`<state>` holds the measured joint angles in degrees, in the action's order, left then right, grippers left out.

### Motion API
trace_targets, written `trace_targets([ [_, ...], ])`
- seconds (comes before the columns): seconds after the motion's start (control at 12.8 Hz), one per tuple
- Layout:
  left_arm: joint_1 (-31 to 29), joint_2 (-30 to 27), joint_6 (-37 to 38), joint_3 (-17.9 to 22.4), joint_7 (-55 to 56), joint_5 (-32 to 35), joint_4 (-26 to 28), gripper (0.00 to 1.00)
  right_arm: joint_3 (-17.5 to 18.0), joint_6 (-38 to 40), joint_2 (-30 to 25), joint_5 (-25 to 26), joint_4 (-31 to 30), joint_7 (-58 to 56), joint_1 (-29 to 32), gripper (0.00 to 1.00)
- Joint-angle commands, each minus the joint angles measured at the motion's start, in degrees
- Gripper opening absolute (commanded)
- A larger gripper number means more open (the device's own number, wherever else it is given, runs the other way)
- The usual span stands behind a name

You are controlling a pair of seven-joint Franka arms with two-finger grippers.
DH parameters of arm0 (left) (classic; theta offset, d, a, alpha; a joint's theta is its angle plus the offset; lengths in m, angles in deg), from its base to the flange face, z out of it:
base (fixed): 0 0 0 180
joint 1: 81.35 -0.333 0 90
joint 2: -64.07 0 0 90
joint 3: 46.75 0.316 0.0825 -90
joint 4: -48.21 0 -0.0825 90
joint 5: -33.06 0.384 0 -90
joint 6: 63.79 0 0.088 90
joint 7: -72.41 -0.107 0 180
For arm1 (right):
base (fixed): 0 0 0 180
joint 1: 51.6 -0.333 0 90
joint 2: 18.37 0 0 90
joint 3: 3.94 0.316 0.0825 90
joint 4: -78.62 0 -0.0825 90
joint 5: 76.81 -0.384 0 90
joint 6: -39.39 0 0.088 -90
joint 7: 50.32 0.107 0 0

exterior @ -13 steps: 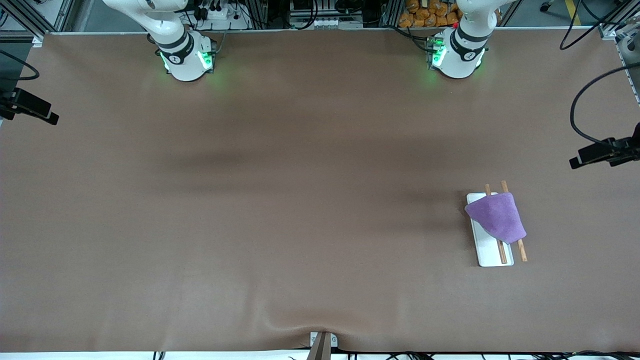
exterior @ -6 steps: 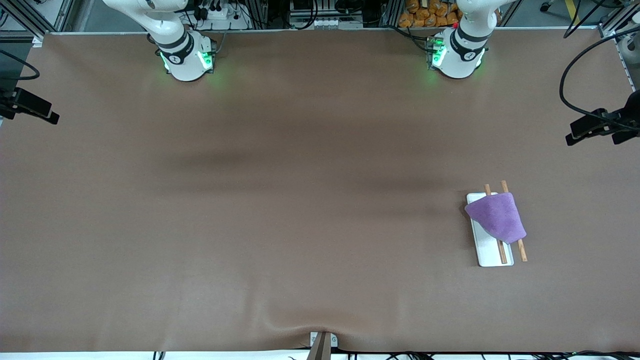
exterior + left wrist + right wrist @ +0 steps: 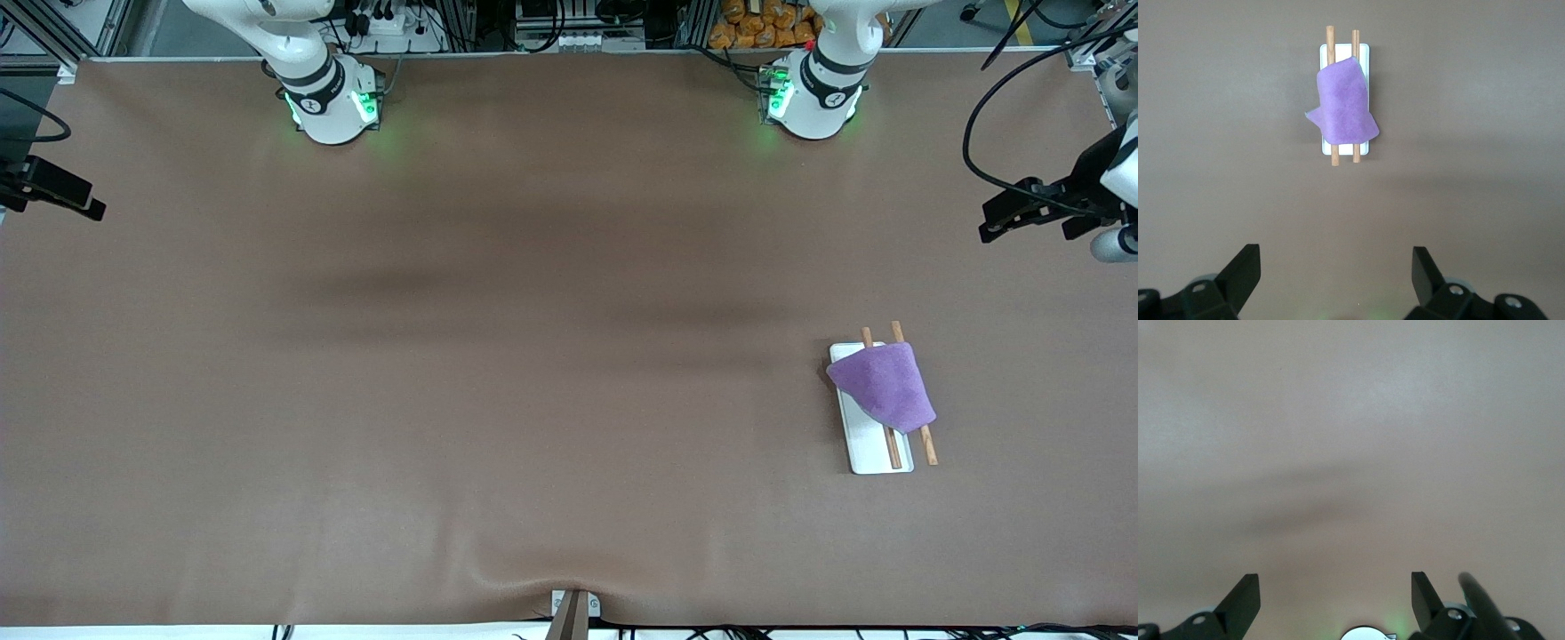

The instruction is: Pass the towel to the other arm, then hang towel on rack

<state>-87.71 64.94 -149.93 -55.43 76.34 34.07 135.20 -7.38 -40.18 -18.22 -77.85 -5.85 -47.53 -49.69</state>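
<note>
The purple towel (image 3: 883, 387) lies draped over the two brown rods (image 3: 928, 447) of the rack, whose white base (image 3: 876, 455) sits toward the left arm's end of the table. No gripper touches it. In the left wrist view the towel (image 3: 1343, 103) covers the middle of the rack (image 3: 1363, 50). My left gripper (image 3: 1336, 267) is open and empty, high above the table and well apart from the rack. My right gripper (image 3: 1335, 587) is open and empty over bare table. The rack's metal crosspiece is hidden.
The brown table mat (image 3: 498, 373) is flat with a small wrinkle at the front edge (image 3: 573, 587). The left arm's hand and cable (image 3: 1040, 204) hang at the left arm's end of the table. The right arm's hand (image 3: 53, 191) waits at the right arm's end.
The left arm's hand has moved away from the rack toward the robots' bases at the table's end. The towel, rack and right arm have not moved.
</note>
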Motion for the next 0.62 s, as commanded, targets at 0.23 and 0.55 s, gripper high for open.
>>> trace_targets([
  [0.23,0.56,-1.05,0.71,1.12,0.38,1.18,-0.50,1.00,0.46,0.73,-0.60,0.69,0.19,-0.51,0.47,1.00],
  [0.55,0.65,-1.22,1.94,0.60,0.38,0.48,-1.47,1.00,0.46,0.73,-0.60,0.69,0.19,-0.42,0.56,1.00],
])
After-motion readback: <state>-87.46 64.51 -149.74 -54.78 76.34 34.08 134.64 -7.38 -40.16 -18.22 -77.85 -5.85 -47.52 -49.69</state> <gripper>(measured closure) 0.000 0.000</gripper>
